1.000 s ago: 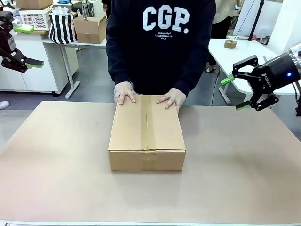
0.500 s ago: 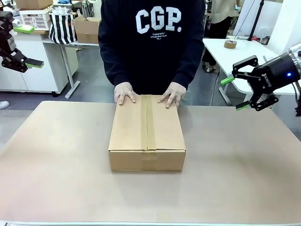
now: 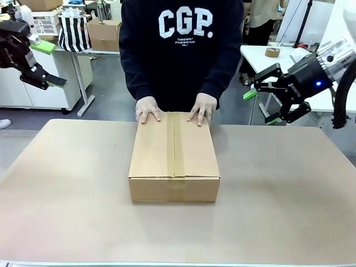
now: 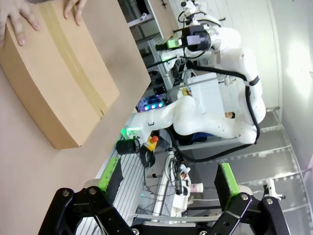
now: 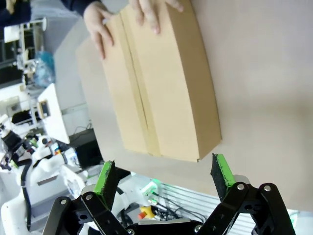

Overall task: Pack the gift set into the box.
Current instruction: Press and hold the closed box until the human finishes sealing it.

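Finding: the box (image 3: pixel 173 153) sits at the centre of the counter (image 3: pixel 67 200), with its long axis running from the lower middle of the frame up toward the person. Its top flaps are shut flat, and a strip of tape (image 3: pixel 173 144) runs down the middle seam and over the near edge. The sides are plain brown cardboard, square and undented. Its contents cannot be told.

The person's palms (image 3: pixel 147 109) rest on the far end of the lid, one on each side of the seam.

The right hand (image 3: pixel 260 107) hangs in the air at the right of the frame. It is level with the far end of the box and beside it, with its fingers spread wide and nothing between them. The box therefore lies to its left and below. The right wrist view looks down the length of the lid between the open pads (image 5: pixel 220 171).

The left hand (image 3: pixel 51 64) is at the upper left, higher and well apart from the box, and is also spread wide and empty.

Judgement: the right arm is the nearer of the two. With the lid closed and held down, any approach has to avoid the palms at the far end.
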Controlling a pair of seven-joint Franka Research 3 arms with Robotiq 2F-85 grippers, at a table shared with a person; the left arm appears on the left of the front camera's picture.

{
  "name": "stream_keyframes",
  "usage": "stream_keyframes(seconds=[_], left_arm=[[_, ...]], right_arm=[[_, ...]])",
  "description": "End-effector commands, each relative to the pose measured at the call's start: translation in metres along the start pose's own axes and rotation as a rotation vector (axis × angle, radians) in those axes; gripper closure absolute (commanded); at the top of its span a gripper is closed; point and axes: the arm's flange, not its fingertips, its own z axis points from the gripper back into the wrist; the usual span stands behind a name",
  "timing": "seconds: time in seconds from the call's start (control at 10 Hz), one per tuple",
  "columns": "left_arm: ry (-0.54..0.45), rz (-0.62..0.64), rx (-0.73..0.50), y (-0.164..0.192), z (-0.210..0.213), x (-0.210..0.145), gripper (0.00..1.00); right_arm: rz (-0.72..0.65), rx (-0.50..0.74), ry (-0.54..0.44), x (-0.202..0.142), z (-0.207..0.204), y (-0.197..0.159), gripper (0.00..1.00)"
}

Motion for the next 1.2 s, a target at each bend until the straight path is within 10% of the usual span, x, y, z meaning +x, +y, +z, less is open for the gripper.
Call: stream_keyframes(seconds=[0.0,0.3,0.6,0.7,0.8,1.1], left_arm=[[0.065,-0.091,0.047,0.008,-0.002,0.001,0.0],[0.128,-0.633,0.152,0.023,-0.062,0.011,0.0],[-0.006,-0.992,0.214,0.028,-0.108,0.008,0.0],[0.02,-0.979,0.282,0.028,-0.119,0.013,0.0],[0.075,-0.843,0.235,0.022,-0.093,0.025,0.0],[0.045,-0.906,0.264,0.027,-0.105,0.021,0.0]], right_arm=[[0.179,0.019,-0.054,0.006,-0.009,0.008,0.0],[1.067,0.083,0.124,0.002,-0.046,0.043,0.0],[2.007,0.674,0.373,0.009,-0.043,0.035,0.0],[2.053,0.703,0.42,0.013,-0.042,0.03,0.0],[1.156,0.167,0.3,0.019,-0.031,0.041,0.0],[1.226,0.1,0.254,0.007,-0.038,0.034,0.0]])
